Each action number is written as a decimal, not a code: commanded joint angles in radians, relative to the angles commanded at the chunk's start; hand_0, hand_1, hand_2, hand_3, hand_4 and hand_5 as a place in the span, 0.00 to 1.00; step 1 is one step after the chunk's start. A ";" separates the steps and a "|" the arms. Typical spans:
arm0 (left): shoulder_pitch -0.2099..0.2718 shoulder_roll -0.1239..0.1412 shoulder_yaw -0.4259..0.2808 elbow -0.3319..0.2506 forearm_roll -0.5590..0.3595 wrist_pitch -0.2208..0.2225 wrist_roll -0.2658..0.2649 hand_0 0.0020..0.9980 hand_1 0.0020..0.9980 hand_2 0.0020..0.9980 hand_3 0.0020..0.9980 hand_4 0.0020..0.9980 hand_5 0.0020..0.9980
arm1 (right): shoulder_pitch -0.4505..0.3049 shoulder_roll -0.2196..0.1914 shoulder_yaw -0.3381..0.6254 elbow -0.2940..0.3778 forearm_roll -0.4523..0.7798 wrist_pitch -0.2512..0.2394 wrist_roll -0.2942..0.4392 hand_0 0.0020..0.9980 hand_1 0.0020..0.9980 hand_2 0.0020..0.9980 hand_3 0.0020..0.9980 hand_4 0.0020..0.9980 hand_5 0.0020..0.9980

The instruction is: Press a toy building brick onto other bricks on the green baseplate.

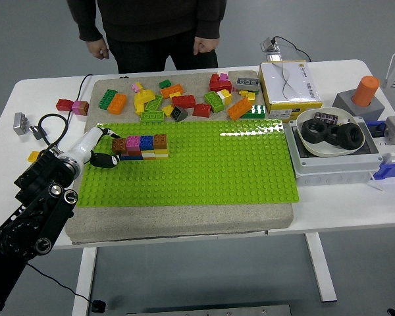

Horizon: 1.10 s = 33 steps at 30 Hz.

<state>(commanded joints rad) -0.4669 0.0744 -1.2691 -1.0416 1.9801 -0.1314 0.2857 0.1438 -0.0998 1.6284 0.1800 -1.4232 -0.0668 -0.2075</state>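
The green baseplate (204, 171) lies on a grey mat in the middle of the table. At its left end stands a short two-layer wall of bricks (141, 146), topped by brown, magenta, blue and orange-brown bricks. My left hand (105, 146) reaches in from the lower left and sits at the wall's left end. Its black-tipped fingers (105, 160) are spread on either side of the brown end brick (119, 142) and hold nothing. My right arm is out of view.
Loose bricks (178, 99) are piled on the mat behind the baseplate. A white box (289, 89), a bowl of black rings (330, 131) and an orange cylinder (365, 91) stand at the right. A person (151, 26) stands at the far side, hands hanging.
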 joint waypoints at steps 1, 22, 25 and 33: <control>0.000 0.000 0.000 0.000 0.000 0.000 0.000 0.99 0.97 0.98 0.61 0.37 0.00 | 0.000 0.000 0.001 0.000 -0.004 0.000 0.000 0.59 0.56 0.63 0.63 0.64 0.75; -0.005 0.005 0.012 -0.002 0.003 -0.008 0.008 0.99 0.97 0.96 0.66 0.43 0.00 | 0.009 -0.007 0.008 0.000 -0.027 -0.004 -0.002 0.60 0.56 0.63 0.63 0.64 0.75; -0.006 0.008 0.012 -0.002 0.003 -0.011 0.009 0.99 0.97 0.96 0.66 0.43 0.00 | 0.010 -0.007 0.004 0.000 -0.029 -0.005 0.001 0.60 0.56 0.63 0.63 0.64 0.75; -0.006 0.009 0.015 -0.002 0.003 -0.013 0.009 0.99 0.97 0.96 0.67 0.44 0.00 | 0.011 -0.010 0.005 0.000 -0.026 -0.010 0.004 0.60 0.56 0.63 0.63 0.64 0.75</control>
<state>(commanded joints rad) -0.4732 0.0834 -1.2539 -1.0440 1.9834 -0.1443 0.2949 0.1552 -0.1101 1.6336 0.1800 -1.4496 -0.0766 -0.2034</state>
